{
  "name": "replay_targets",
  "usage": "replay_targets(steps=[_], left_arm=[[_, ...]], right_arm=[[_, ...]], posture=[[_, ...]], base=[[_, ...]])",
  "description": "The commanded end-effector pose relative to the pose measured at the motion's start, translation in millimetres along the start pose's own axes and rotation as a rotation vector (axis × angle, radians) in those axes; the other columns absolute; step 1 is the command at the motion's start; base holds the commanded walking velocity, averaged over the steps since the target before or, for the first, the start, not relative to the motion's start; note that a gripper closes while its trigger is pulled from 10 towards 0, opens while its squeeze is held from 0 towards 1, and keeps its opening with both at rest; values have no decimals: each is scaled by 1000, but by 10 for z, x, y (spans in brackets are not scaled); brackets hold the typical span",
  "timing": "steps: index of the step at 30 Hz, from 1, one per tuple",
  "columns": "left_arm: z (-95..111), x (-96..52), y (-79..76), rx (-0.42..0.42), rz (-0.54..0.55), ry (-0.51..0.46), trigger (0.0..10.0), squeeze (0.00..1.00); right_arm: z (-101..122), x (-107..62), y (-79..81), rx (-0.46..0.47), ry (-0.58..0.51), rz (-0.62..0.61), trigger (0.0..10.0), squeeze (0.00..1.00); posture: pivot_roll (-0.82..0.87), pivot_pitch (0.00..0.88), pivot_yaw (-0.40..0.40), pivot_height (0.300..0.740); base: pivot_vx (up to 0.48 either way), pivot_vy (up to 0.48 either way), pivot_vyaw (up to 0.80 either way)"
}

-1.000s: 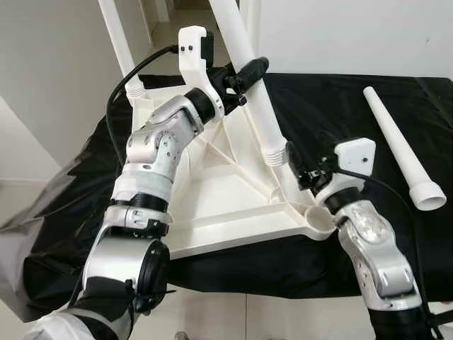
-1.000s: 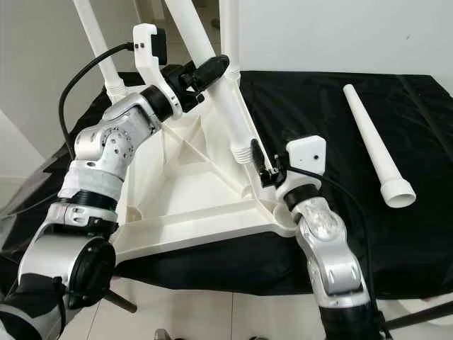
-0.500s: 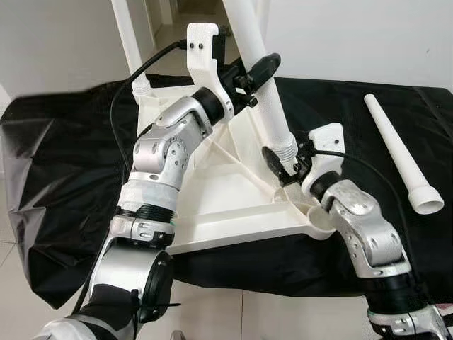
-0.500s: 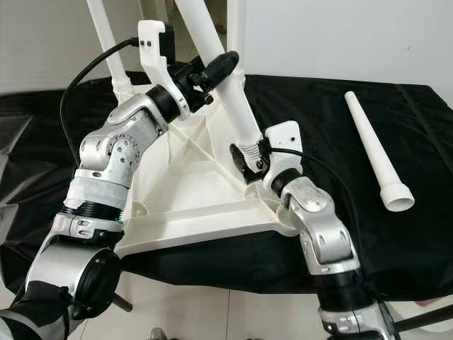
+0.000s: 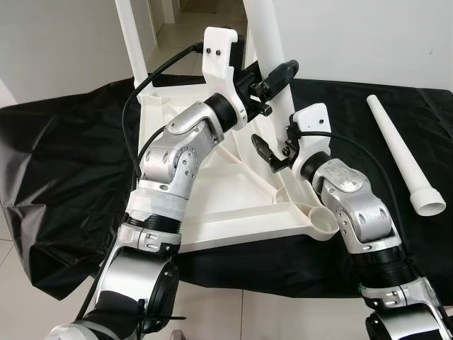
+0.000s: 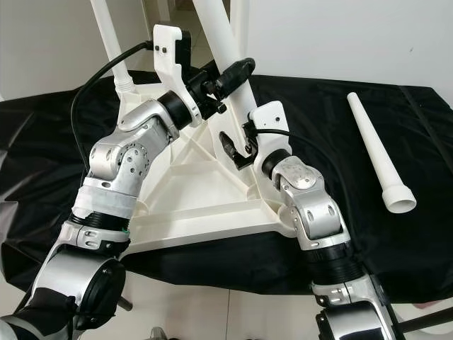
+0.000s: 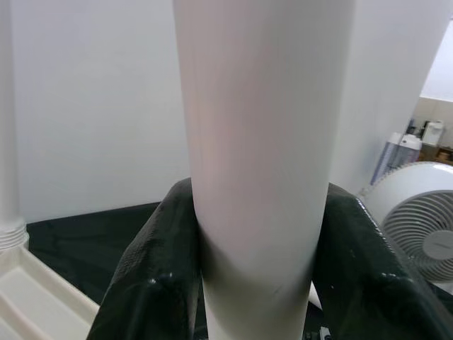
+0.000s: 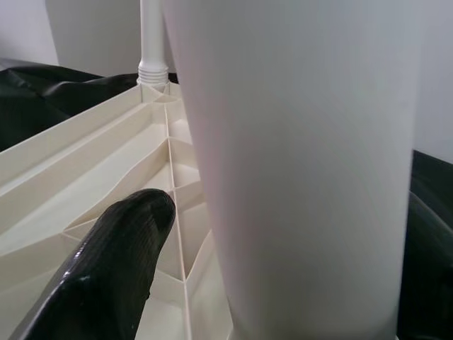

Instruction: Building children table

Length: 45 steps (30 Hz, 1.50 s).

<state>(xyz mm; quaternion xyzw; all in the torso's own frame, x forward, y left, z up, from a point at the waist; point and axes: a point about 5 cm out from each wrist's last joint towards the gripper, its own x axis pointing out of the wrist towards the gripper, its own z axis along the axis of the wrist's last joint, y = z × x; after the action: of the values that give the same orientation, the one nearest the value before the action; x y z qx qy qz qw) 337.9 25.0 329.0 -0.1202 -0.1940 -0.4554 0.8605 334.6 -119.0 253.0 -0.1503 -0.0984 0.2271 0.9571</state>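
Note:
A white table top (image 5: 212,205) lies upside down on a black cloth. My left gripper (image 5: 272,74) is shut on a white leg (image 5: 265,28) and holds it almost upright over the top's right side. In the left wrist view both fingers (image 7: 152,276) press against the leg (image 7: 258,142). My right gripper (image 5: 272,152) is open around the leg's lower part. One finger (image 8: 113,276) stands a little apart from the leg (image 8: 304,163). The leg's threaded end is hidden behind the right wrist. The near right corner socket (image 5: 322,221) holds nothing. A loose leg (image 5: 400,152) lies on the cloth at the right.
Two more legs (image 5: 133,42) stand upright in the top's far corners. The black cloth (image 5: 64,163) hangs over the table edge on the left, with pale floor beyond. A white wall runs behind. A white fan (image 7: 417,219) stands in the background.
My right gripper has moved from beside the leg's lower part to around it. The left gripper has tipped the leg more upright. The camera has shifted too.

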Motion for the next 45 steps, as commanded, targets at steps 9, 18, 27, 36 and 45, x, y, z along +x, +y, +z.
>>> replay_targets(steps=[9,18,27,36,45], left_arm=[[-9,15,-113,5,-43,-7,10000,0],[-52,14,-147,9,-46,1,10000,0],[-57,13,-154,14,-44,-2,10000,0],[-41,19,-157,26,-39,-9,10000,0],[35,9,-207,53,-46,-28,10000,0]], right_arm=[[20,54,78,-6,32,41,10000,0],[110,50,114,-35,8,54,10000,0],[132,18,140,-21,23,65,10000,0],[80,8,137,23,73,49,0,0],[7,11,114,101,161,-10,0,0]], posture=[[-9,93,28,740],[-12,91,28,740],[-20,86,26,740],[-20,85,24,740],[-18,93,23,740]], base=[[0,0,0],[0,0,0],[0,0,0],[0,0,0],[0,0,0]])
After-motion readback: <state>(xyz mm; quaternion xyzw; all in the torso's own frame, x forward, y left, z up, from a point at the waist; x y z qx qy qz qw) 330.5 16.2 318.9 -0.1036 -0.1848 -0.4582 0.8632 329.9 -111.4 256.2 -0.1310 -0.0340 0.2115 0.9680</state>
